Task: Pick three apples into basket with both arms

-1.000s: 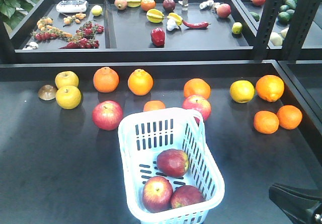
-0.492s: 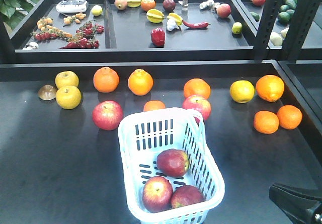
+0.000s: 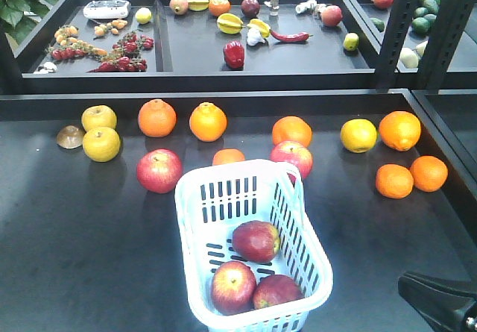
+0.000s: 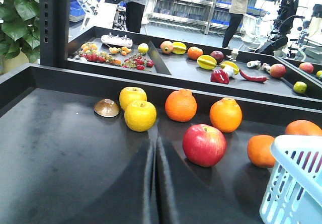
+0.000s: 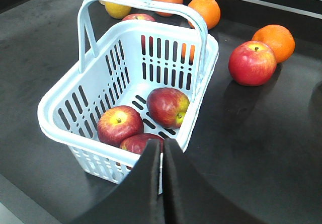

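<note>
Three red apples lie in the pale blue-white basket: one in the middle and two at its near end. The right wrist view looks down on the basket and these apples. My right gripper is shut and empty, well clear of the basket, to the right of its near end. My left gripper is shut and empty, low over the dark table, left of the basket. Two more red apples rest on the table beside the basket.
Oranges and yellow fruits lie in a row behind the basket. A raised wall divides the table from back trays of mixed produce. A black part of the right arm shows at the bottom right.
</note>
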Robot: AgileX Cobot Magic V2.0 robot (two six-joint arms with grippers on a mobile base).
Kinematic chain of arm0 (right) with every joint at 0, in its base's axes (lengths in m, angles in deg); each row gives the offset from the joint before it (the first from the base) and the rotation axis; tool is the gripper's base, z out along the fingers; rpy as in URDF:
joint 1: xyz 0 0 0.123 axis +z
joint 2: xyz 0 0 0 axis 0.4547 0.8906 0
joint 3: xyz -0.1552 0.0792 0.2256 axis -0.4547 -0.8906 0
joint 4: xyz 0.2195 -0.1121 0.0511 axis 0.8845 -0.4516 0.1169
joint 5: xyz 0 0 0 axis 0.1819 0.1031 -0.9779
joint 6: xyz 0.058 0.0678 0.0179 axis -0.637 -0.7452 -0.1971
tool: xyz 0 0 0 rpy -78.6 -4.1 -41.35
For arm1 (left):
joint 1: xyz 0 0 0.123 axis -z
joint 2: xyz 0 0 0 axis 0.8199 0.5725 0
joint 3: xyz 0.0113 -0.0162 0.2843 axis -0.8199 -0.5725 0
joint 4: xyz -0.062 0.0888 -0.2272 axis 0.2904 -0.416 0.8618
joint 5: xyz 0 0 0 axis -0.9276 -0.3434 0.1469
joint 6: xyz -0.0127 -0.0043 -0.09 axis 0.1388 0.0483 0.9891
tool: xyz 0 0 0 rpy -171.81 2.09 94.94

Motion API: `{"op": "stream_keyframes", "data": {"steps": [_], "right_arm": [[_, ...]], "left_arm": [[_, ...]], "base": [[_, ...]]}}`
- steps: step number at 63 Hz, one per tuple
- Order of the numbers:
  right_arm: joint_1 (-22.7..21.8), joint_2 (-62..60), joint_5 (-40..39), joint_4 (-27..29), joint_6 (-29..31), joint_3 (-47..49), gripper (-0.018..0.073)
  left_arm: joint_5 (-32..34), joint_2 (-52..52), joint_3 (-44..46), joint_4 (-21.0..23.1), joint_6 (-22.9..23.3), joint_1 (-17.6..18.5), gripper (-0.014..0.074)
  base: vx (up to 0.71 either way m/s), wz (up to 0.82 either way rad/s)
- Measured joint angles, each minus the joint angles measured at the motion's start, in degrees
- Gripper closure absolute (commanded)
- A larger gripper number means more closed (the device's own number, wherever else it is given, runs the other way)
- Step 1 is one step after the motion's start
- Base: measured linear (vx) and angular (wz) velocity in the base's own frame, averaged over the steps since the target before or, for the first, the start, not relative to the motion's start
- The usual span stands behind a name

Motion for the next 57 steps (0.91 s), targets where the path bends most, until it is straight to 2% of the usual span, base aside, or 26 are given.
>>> {"op": "stream_keyframes", "data": {"steps": [11,18,22,28,35,40,49,57], "right_arm": [[0.0,-1.09,-0.24,-2.87,0.21,-0.98,0.0564],[0.0,-3.85,-3.55,-5.04,-1.34,-5.47,0.0564],[0.0,-6.6,-6.74,-6.05,-5.62,-9.45,0.0564],[0.0,-11.42,-11.88,-9.41,-15.44,-15.2,0.0564],[0.0,-17.84,-16.93,-17.75,-26.98,-19.54,0.0564],[0.0,-22.59,-18.3,-23.69,-33.16,-20.36,0.0564],[-2.48,-27.87,-19.43,-28.67,-38.84,-20.41,0.0564],[-8.82,-28.17,-19.43,-29.05,-42.57,-20.41,0.0564]], "left_arm": [[0.0,0.0,0.0,0.0,0.0,0.0,0.0603],[0.0,0.0,0.0,0.0,0.0,0.0,0.0603],[0.0,0.0,0.0,0.0,0.0,0.0,0.0603],[0.0,0.0,0.0,0.0,0.0,0.0,0.0603],[0.0,0.0,0.0,0.0,0.0,0.0,0.0603],[0.0,0.0,0.0,0.0,0.0,0.0,0.0603],[-0.06,0.0,0.0,0.0,0.0,0.0,0.0603],[-0.07,0.0,0.0,0.0,0.0,0.0,0.0603]], "base": [[0.0,0.0],[0.0,0.0],[0.0,0.0],[0.0,0.0],[0.0,0.0],[0.0,0.0],[0.0,0.0],[0.0,0.0]]}}
